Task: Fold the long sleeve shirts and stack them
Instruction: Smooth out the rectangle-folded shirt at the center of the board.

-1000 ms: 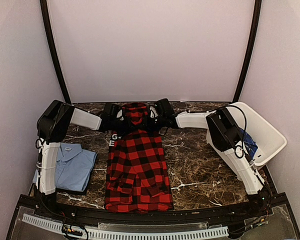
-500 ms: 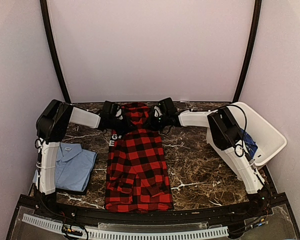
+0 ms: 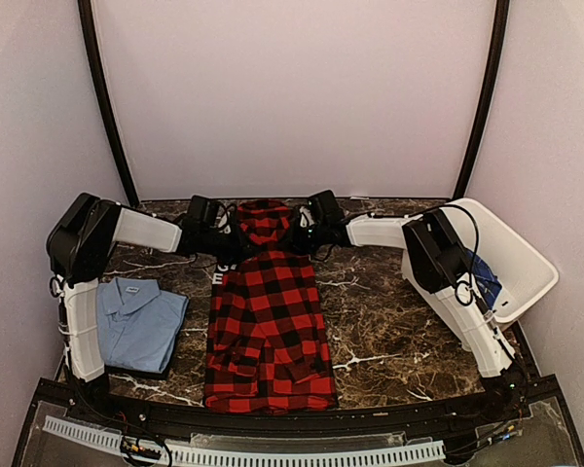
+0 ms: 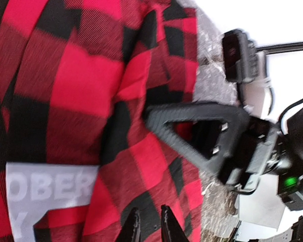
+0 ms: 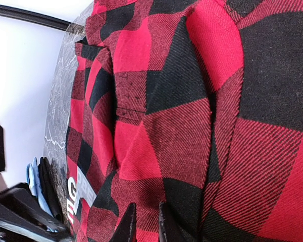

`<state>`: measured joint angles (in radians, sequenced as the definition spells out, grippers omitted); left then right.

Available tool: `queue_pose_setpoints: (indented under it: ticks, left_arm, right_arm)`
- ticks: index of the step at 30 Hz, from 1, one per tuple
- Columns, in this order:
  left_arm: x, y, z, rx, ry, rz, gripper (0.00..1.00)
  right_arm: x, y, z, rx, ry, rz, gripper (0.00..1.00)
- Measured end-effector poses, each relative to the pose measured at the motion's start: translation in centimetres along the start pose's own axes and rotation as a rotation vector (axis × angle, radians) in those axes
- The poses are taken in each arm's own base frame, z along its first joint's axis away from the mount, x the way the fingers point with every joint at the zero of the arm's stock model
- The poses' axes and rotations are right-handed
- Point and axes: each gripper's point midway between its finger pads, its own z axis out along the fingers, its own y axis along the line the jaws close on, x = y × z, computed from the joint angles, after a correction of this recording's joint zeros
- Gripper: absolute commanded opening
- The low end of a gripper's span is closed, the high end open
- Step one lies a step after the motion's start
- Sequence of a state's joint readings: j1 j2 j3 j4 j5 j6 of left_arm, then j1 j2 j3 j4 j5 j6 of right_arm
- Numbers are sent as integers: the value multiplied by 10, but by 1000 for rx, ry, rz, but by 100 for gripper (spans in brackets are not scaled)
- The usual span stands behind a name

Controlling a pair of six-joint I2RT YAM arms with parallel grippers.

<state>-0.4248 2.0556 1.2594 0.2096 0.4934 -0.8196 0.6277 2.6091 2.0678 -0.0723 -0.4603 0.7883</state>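
At the near left of the marble table (image 3: 389, 321) the light blue shirt (image 3: 141, 326) lies folded into a neat rectangle, collar up, beside the left arm's base. Just to its right, apart from it, the red-and-black flannel (image 3: 268, 331) lies as a long narrow strip, its hem at the near edge and its length running away toward the back wall. Its sides look turned in already. A grey label (image 4: 50, 196) with white letters shows at its left edge.

At the far end both arms reach in from either side. The left gripper (image 4: 150, 229) has its fingers drawn narrow, holding nothing, just above the checked cloth near the shoulder. The right gripper (image 5: 144, 224) pinches checked cloth on the opposite side, fingers close together with flannel between them. The cloth between the two is bunched and looks slightly raised.

Further right, a white bin (image 3: 526, 263) holds some dark blue cloth (image 3: 487, 280), mostly hidden by the right arm.

By my reckoning one shirt is finished and the flannel is midway: it needs folding over toward the near end, then stacking on the blue one, and the binned shirt is untouched
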Motion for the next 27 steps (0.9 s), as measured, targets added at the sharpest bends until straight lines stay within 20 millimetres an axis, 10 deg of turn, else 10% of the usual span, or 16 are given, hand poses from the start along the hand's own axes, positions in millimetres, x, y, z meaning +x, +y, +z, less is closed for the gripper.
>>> queue_pose_setpoints:
  ticks: [7, 27]
  left_arm:
    - [32, 35, 1, -65, 58, -46, 15]
    - [19, 18, -11, -84, 42, 19, 21]
  right_arm:
    - [-2, -2, -1, 2, -3, 2, 13]
    - [-9, 22, -31, 24, 28, -98, 24]
